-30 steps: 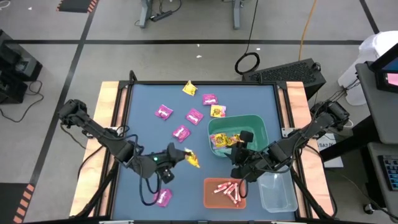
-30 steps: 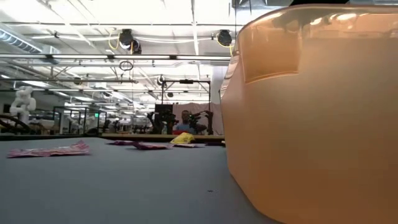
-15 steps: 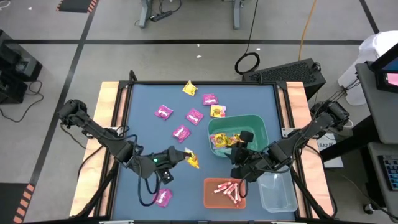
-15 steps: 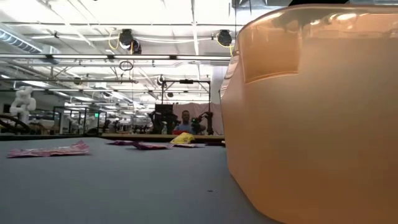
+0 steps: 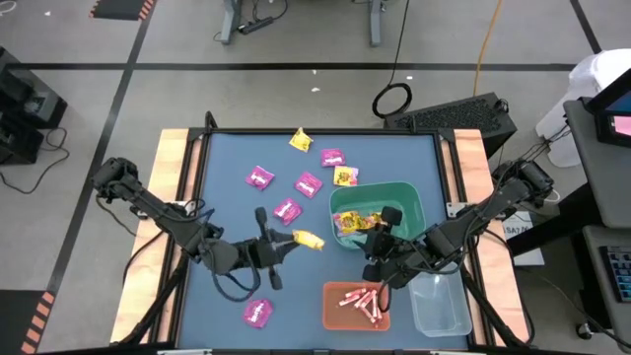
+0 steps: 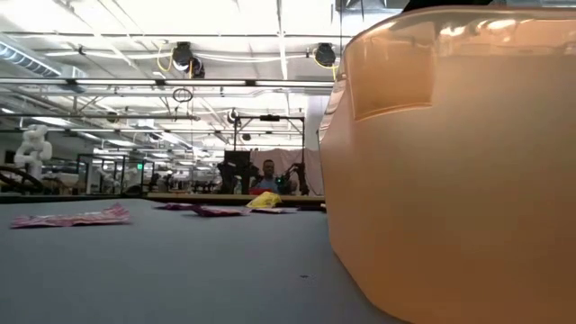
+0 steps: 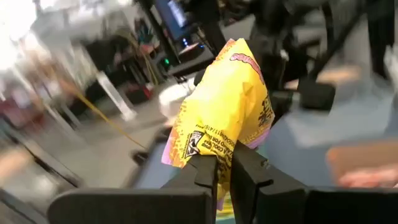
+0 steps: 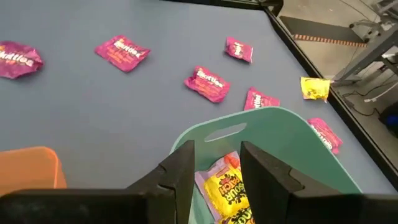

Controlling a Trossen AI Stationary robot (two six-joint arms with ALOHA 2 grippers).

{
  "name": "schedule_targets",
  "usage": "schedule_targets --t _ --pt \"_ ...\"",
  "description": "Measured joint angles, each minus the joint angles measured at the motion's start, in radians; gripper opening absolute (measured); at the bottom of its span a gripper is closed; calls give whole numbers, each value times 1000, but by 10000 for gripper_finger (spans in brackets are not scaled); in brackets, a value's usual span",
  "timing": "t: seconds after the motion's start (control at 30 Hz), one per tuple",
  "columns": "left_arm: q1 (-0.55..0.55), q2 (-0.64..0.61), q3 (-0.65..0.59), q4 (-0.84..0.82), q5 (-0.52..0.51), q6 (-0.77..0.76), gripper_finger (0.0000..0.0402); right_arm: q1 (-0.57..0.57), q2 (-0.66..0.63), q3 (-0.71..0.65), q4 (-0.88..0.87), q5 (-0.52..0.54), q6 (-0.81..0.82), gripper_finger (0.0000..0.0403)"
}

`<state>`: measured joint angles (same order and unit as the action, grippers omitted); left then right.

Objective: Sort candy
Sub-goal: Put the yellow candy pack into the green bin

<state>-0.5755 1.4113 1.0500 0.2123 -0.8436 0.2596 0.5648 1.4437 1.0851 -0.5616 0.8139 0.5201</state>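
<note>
Green bin [image 5: 406, 200] is sitting right of centre in the overhead frame, just right of the left gripper [image 5: 288, 243], which is pinching a yellow candy packet [image 5: 309, 240] shut, while the right gripper [image 5: 378, 264] is hanging half-open, empty, over the bin.

Loose packets [image 5: 309, 184] lie scattered on the table [image 5: 227, 158], left of and behind the bin [image 5: 409, 202] holding more packets. Nearer the front stand a bin of sticks [image 5: 333, 316] and, to its right, another bin [image 5: 441, 308].
</note>
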Motion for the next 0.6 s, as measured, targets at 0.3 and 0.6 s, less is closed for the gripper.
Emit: schedule_targets --t 0.3,0.6 --pt "-2 0 0 -3 17 -539 25 2 0 0 9 -1 57 118" --pt "14 0 0 -46 23 -206 25 61 25 -2 95 154 1 119"
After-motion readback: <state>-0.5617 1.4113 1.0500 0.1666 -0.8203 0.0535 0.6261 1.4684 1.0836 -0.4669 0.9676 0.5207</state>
